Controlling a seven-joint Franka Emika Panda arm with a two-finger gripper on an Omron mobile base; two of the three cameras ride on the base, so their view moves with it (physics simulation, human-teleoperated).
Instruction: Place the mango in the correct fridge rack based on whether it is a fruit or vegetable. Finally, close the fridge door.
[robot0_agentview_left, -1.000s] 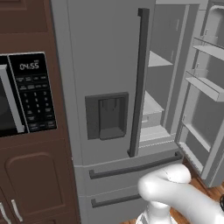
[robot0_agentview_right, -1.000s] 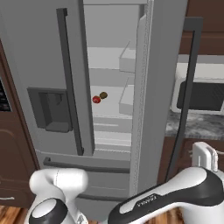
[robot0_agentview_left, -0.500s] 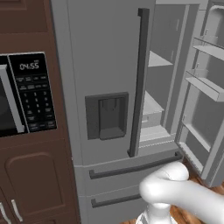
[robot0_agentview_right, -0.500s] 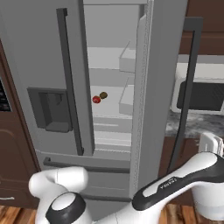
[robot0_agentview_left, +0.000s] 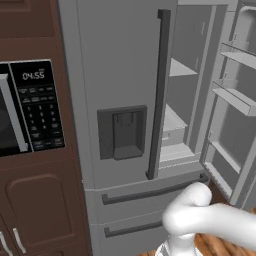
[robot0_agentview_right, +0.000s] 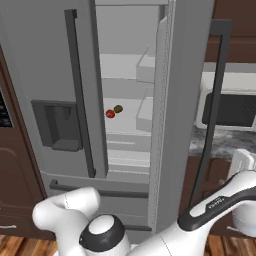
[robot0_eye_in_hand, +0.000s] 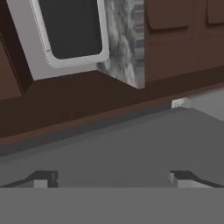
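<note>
One small red mango (robot0_agentview_right: 110, 114), shelved

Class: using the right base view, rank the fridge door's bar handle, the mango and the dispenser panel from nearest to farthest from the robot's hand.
The hand is at the far right, beyond the open door.
1. Bar handle: right, on the open fridge door.
2. Mango: centre, on a fridge shelf.
3. Dispenser panel: left, on the closed door.

Even, flat rendered light, soft faint shadows, no glare; low-resolution softness blurs all edges.
</note>
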